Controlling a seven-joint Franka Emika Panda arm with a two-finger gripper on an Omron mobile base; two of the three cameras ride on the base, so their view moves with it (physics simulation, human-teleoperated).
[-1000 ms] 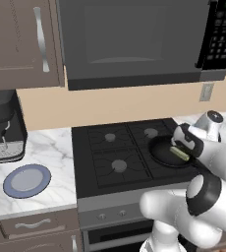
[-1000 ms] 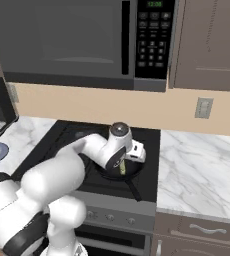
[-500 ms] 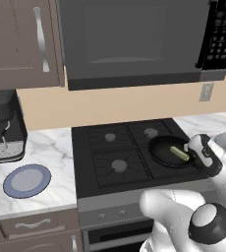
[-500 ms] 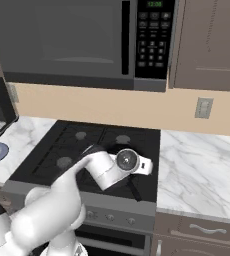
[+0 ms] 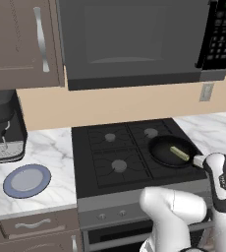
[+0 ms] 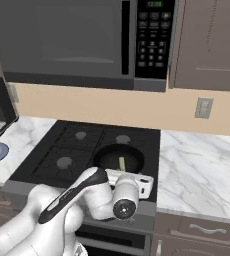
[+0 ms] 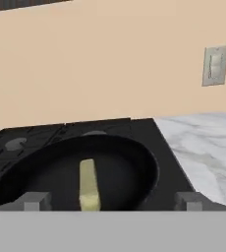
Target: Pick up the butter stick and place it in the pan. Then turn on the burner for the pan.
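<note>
The black pan (image 5: 173, 150) (image 6: 119, 157) (image 7: 70, 172) sits on the stove's front right burner. Its handle is hidden behind my hand. The yellowish butter stick (image 5: 180, 153) (image 6: 122, 163) (image 7: 88, 185) lies flat inside the pan, touched by nothing. My gripper (image 7: 111, 202) is open and empty, low at the pan's near rim, and looks across it toward the back wall. Its fingertips (image 7: 34, 201) stand wide apart, one to each side of the butter. My white hand (image 6: 132, 181) hangs at the stove's front edge.
Small knobs (image 5: 101, 215) line the stove's front panel. A blue-grey plate (image 5: 27, 179) and a coffee machine (image 5: 2, 129) stand on the left counter. A microwave (image 6: 87, 40) hangs above the stove. Marble counter (image 6: 202, 170) and a wall outlet (image 7: 214, 65) lie to the right.
My hand has drawn back from above the pan and sunk to the stove's front edge. The butter stick stays lying in the pan.
</note>
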